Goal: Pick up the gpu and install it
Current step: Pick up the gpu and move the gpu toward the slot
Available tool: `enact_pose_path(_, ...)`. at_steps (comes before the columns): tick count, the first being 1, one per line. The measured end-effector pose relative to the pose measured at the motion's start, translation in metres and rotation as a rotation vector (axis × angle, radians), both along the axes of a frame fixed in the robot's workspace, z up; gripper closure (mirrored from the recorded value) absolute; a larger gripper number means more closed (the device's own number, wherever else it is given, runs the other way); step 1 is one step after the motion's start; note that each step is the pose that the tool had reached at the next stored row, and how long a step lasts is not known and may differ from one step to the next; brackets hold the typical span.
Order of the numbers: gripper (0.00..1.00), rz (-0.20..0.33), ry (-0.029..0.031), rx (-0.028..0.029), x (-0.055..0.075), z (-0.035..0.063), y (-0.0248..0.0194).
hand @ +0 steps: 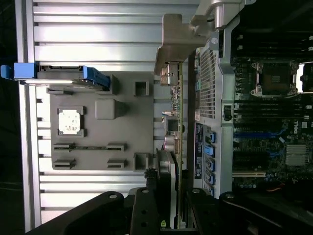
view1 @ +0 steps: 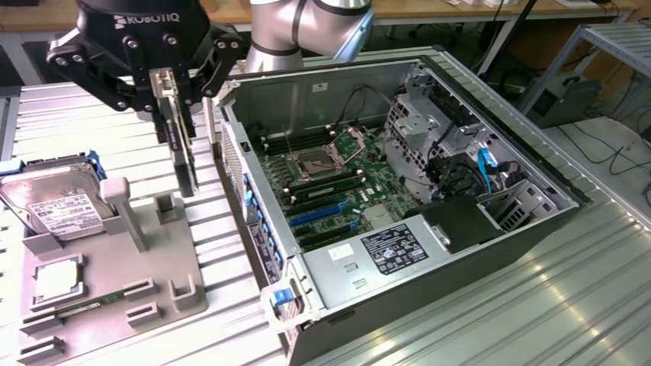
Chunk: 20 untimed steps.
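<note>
A: Grip?

B: Black two-finger gripper (view1: pixel 173 105), part closed, clamped on the top edge of the gpu (view1: pixel 184 160), a thin flat dark card with a narrow silver metal bracket (hand: pixel 177 41) on one end.

A: Where's the card?

B: In the air, hanging on edge. It's clear of the flat grey plastic holder tray (view1: pixel 112 305) under it and just beside the outer wall of the open dark tower case (view1: pixel 529 236), not inside. Small square silver CPU chip (view1: pixel 56 278) and silver white-labelled hard drive (view1: pixel 56 206) sit on the tray (untouched).

A: Step?

B: Pickup done, I'd say mid-carry, nothing seated.

A: Needs?

B: My read: card edge squared over a long blue slot (view1: pixel 315 216) on the green motherboard (view1: pixel 346 175), bracket at the case's rear wall, clearing the rim
</note>
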<state>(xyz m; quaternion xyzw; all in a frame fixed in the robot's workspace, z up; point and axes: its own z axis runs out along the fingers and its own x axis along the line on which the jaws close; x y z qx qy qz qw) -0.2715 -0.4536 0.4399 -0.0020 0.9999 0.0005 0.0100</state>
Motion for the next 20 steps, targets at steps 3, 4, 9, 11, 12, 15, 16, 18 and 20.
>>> enact_pose_path(3,0.72,0.0,0.0001,-0.0001,0.009,-0.0003,0.0)
enact_pose_path(4,0.72,0.0,0.0001,-0.0001,0.012,-0.0004,0.0)
enact_pose_path(9,0.72,0.0,0.0001,0.0,0.031,-0.0009,0.0)
enact_pose_path(11,0.72,0.0,0.0001,-0.0001,0.041,-0.0012,0.0)
enact_pose_path(12,0.72,0.0,0.0001,-0.0001,0.046,-0.0014,0.0)
enact_pose_path(15,0.72,0.0,0.0001,0.0,0.056,-0.0019,0.0)
enact_pose_path(16,0.72,0.0,0.0001,-0.0001,0.064,-0.0022,0.0)
enact_pose_path(18,0.72,0.0,0.0001,0.0,0.071,-0.0025,0.0)
enact_pose_path(20,0.72,0.0,0.0001,0.0,0.081,-0.0029,0.0)
